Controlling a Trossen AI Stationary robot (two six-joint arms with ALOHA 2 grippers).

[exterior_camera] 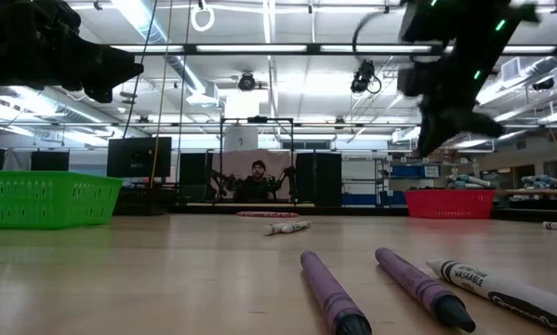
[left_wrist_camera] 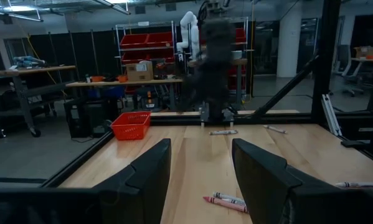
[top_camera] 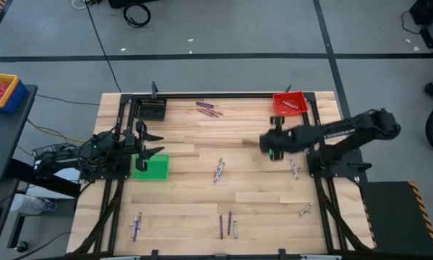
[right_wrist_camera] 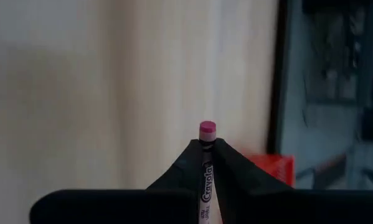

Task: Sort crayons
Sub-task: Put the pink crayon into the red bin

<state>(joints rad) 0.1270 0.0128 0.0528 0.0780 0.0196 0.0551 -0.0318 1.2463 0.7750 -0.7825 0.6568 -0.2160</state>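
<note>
Crayons, thin little sticks with paper wraps, lie all over the pale wooden table (top_camera: 252, 180). One pinkish-red crayon (right_wrist_camera: 206, 163) is pinched tight between the two dark fingers of the right gripper (top_camera: 272, 148), and its flat end pokes out past the fingertips. That gripper hangs in the air above the table, near the small red plastic bin (top_camera: 289, 102) in the far right corner. The red bin has some crayons in it.

A small bunch of purple crayons (top_camera: 209, 109) lies at the far edge of the table. A pale and red pair (top_camera: 218, 170) lies in the middle. More purple and pale crayons (top_camera: 228, 225) lie along the near edge, and the low view shows two purple ones (exterior_camera: 417, 287) and a white one (exterior_camera: 506, 293) up close. Two more pale ones (top_camera: 294, 169) lie on the right side.

The left gripper (top_camera: 145, 142) waits at the left side, over the green plastic basket (top_camera: 151, 167). Its fingers (left_wrist_camera: 150, 175) are spread apart with nothing between them. A black bin (top_camera: 150, 110) sits in the far left corner.

A person (exterior_camera: 257, 181) is far off in the room behind the table.
</note>
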